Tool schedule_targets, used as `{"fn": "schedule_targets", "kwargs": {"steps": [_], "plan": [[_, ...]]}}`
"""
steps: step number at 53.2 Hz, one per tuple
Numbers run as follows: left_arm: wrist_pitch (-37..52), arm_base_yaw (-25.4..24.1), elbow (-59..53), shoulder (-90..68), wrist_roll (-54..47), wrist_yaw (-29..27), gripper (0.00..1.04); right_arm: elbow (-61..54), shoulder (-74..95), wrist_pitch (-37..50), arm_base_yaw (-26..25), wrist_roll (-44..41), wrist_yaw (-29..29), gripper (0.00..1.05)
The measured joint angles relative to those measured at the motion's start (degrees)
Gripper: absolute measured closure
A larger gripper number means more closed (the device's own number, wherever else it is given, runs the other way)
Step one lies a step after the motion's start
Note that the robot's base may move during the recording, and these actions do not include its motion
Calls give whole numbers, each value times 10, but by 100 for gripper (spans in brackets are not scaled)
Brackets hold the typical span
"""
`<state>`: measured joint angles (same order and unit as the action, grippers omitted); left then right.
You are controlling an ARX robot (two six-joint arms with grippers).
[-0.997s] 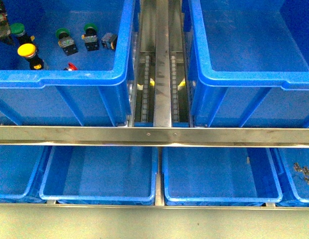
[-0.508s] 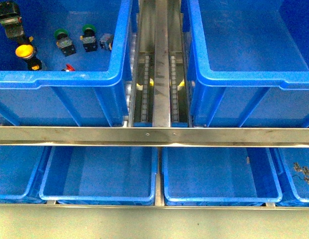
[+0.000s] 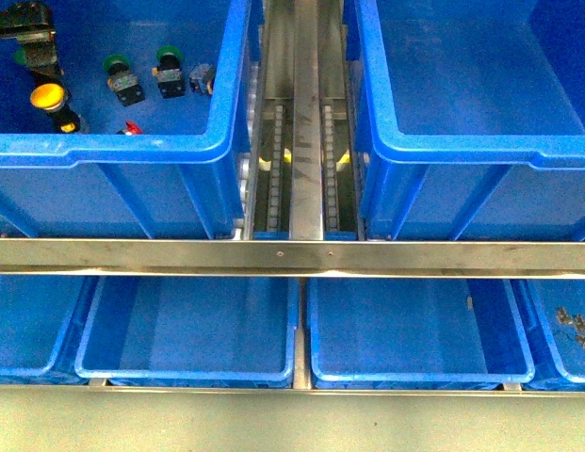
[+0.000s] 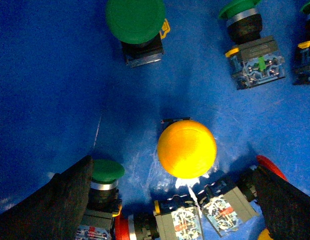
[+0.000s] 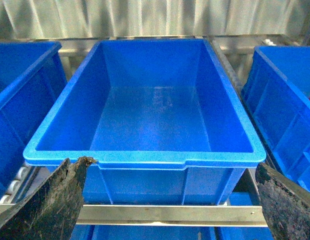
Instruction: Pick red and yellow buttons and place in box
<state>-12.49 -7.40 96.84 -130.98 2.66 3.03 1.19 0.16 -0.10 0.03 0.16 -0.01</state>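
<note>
Yellow button (image 4: 186, 148) under spread left gripper (image 4: 177, 202); nearby labels (image 4: 182, 220) unreadable

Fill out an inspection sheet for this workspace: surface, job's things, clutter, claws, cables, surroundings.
Surface: blue plastic crate floors, on a steel rack.
Job's things: yellow button cap-up in the left crate; red buttons on their sides near it; box empty.
Clutter: green buttons in the same crate; small metal parts in a tray.
Claws: left claw open above the yellow button; right claw open, facing the box.
Cables: nothing seen.
Surroundings: metal wall behind the box.
</note>
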Motion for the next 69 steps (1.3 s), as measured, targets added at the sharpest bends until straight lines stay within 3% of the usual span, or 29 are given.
{"fn": "schedule_targets", "kwargs": {"steps": [27,33,38,50,69], "plan": [[-2,16,10,-18,-51,-31,8,0,0,0,0,0,0,6],[2,22,10,-18,-54,-30,8,0,0,0,0,0,0,6],[5,28,7,-24,-49,6,8,0,0,0,0,0,0,6],[7,52,-17,-50,-45,9,8,0,0,0,0,0,0,6],[12,43,-18,-41,-48,-6,8,0,0,0,0,0,0,6]]}}
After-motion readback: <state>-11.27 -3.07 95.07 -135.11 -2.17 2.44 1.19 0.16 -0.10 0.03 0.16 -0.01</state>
